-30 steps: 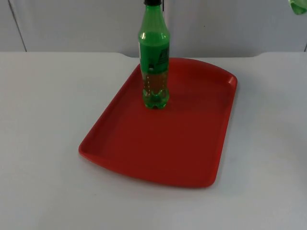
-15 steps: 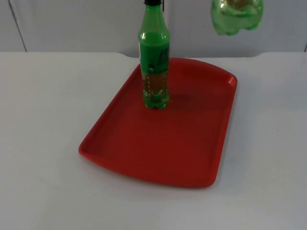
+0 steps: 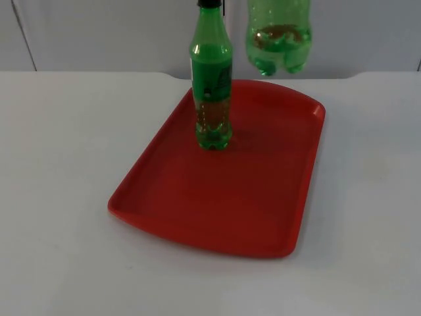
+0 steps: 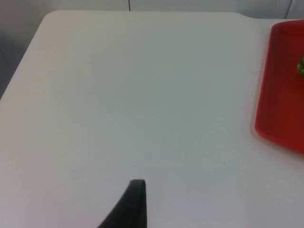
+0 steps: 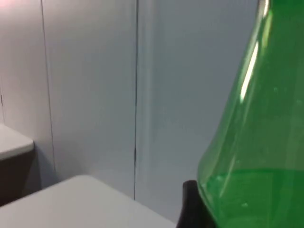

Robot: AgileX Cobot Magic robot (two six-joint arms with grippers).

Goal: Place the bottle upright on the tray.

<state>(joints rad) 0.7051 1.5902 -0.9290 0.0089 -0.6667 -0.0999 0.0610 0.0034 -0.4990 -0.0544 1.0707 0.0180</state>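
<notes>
Right claw (image 5: 190, 204) grips a green bottle: in the top view, the carried bottle (image 3: 278, 36) hangs in the air above the far edge of the red tray (image 3: 263, 217), base downward, roughly upright, with some brownish liquid near its base. A second bottle (image 3: 211, 79) stands upright on the tray's far left part, just beside the descent path. Left wrist view: the left claw (image 4: 135, 199) waits over bare tabletop (image 4: 142, 95), well apart from the tray (image 4: 280, 95); I cannot tell whether it is released or clenched. Right wrist view: a black fingertip sits against the green wall of the carried bottle (image 5: 251, 142), with the grey partition wall (image 5: 95, 85) behind. Judgement: the step in hand is the lowering. Bring the bottle down over the open right part of the tray, clear of the standing bottle, keep it vertical, and let go only once the base rests flat, since the liquid may slosh and tip it.
</notes>
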